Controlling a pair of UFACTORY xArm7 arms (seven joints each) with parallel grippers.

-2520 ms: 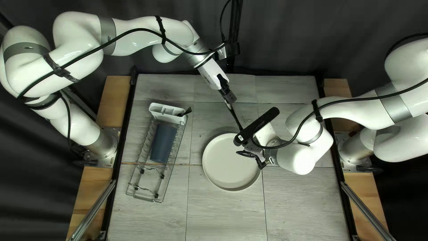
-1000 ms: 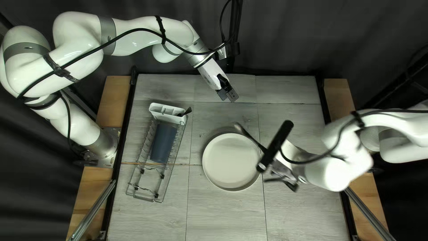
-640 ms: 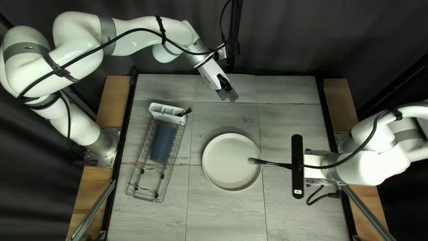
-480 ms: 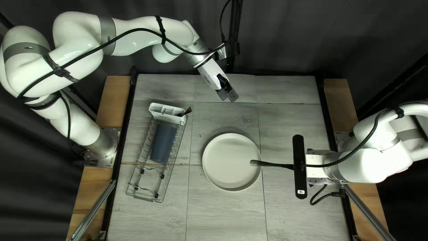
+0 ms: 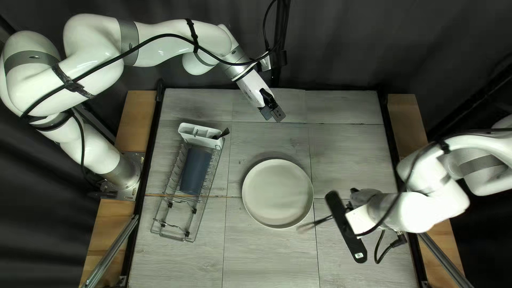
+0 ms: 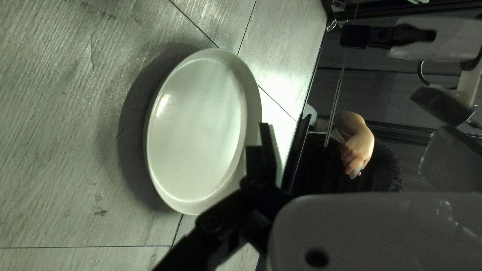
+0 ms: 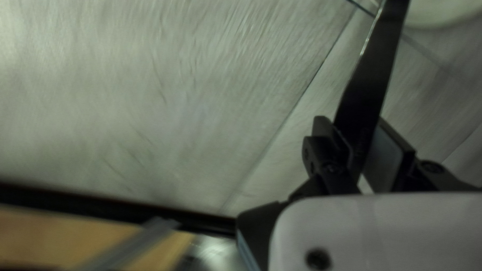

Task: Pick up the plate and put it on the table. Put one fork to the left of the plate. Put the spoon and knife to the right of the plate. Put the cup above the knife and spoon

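Plate (image 5: 277,193) down | knife (image 7: 369,80) swung to near-right, pinched by right gripper (image 7: 353,122) | left gripper (image 5: 272,114) wide | likely next: set knife right

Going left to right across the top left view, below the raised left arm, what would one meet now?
My left arm's base → wire rack → plate → knife → black bar on my right arm's wrist.

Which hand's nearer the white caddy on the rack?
Left. In the top left view the left hand is up and to the right of the white caddy; the right hand is much farther off, down and right, beyond the plate.
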